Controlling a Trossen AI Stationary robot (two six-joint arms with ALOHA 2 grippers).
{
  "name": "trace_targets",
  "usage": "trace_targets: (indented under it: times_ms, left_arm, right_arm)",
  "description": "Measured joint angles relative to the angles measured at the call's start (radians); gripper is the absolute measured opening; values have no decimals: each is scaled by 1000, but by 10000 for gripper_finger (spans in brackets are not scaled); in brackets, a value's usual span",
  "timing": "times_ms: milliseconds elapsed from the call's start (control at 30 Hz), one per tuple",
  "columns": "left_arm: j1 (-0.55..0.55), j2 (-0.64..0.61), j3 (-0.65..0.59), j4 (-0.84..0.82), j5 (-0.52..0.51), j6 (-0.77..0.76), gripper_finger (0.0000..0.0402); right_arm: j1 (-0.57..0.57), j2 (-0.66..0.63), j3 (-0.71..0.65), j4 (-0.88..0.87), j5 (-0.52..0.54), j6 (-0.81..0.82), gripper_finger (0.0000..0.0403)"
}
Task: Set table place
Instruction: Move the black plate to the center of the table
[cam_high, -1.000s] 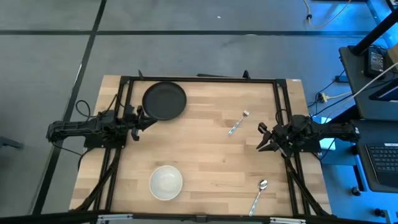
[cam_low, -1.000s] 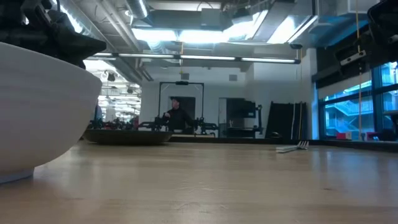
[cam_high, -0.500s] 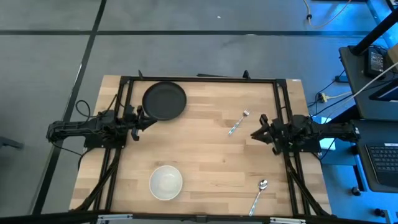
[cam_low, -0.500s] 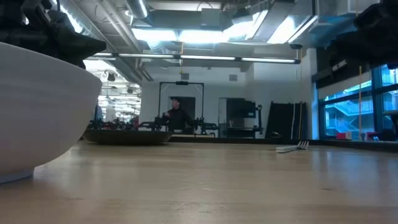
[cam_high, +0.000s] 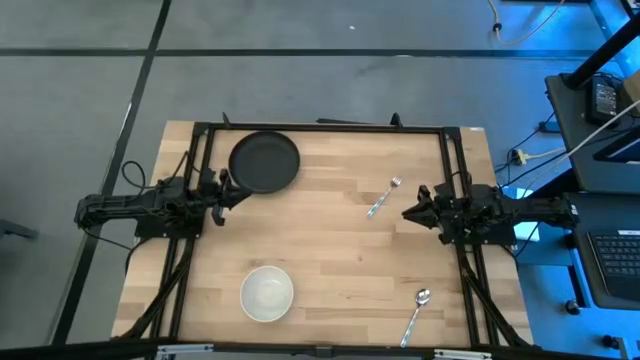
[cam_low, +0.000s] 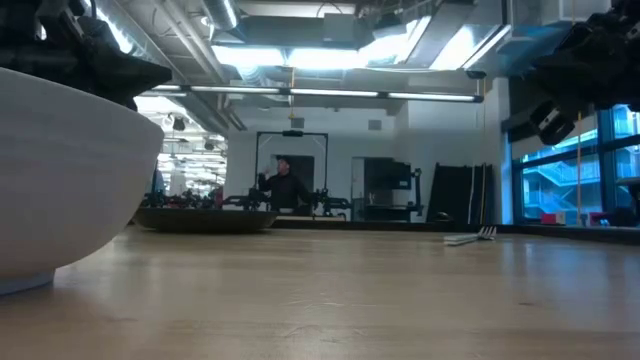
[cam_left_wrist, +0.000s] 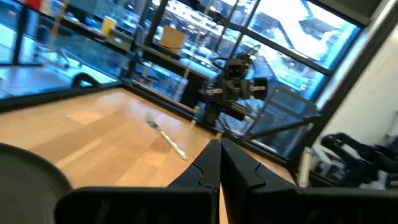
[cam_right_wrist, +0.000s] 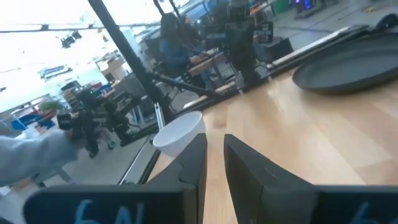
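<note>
Surface (cam_high: 330, 250) of pale wood planks, with a thin black frame, fills the middle of the high view and carries four things, all well apart. Taking the white bowl (cam_high: 267, 293) as the mark: it sits near the front edge, left of centre, and looms large at the left of the low view (cam_low: 60, 190). A spoon (cam_high: 417, 311) lies well to the bowl's right, also near the front edge, angled with its bowl end pointing away from that edge. Farther back and to the right of the bowl lies a fork (cam_high: 382, 198), tilted, tines toward the far side; in the low view it shows as a thin pale line (cam_low: 470, 237). Straight behind the bowl, near the far edge, sits a black plate (cam_high: 264, 162).

The right hand (cam_high: 412, 213) hangs over the right part of the surface, beyond the spoon and just beside the fork without touching it; its fingers (cam_right_wrist: 189, 165) stand slightly apart with a narrow gap and nothing between them. The left hand (cam_high: 228, 190) waits at the left side, behind the bowl, its tips close by the plate's near rim; its fingers (cam_left_wrist: 208, 165) are pressed together, holding nothing.

Beyond the far edge, in the room, a person (cam_low: 285, 185) in dark clothes stands at a workbench.
</note>
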Motion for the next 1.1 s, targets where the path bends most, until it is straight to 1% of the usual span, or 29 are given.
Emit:
trace_targets:
  times_ms: [67, 133, 267, 333, 400, 500, 633, 767, 867, 967, 1100]
  left_arm:
    - [0, 0, 0, 0, -24, 44, 0]
    - [0, 0, 0, 0, -49, 81, 0]
    - [0, 0, 0, 0, -54, 91, 0]
    - [0, 0, 0, 1, -53, 89, 0]
    - [0, 0, 0, 18, -57, 87, 0]
    - [0, 0, 1, 89, -73, 84, 0]
    - [0, 0, 1, 170, -73, 82, 0]
    - [0, 0, 1, 199, -77, -51, 0]
    - [0, 0, 1, 196, -66, -139, 2]
    - [0, 0, 1, 188, -49, -191, 16]
    - [0, 0, 1, 189, -48, -214, 41]
  right_arm:
    - [0, 0, 0, 4, 53, 9, 58]
    - [0, 0, 0, 29, 148, 39, 58]
    - [0, 0, 0, 123, 344, 48, 58]
    - [0, 0, 0, 187, 403, 44, 58]
    - [0, 0, 0, 260, 429, 40, 58]
    - [0, 0, 0, 357, 448, 26, 58]
    - [0, 0, 0, 430, 499, 41, 58]
    - [0, 0, 0, 434, 557, 108, 58]
    - [0, 0, 0, 432, 585, 78, 58]
    - [0, 0, 0, 430, 633, 50, 58]
    - [0, 0, 0, 394, 650, 32, 58]
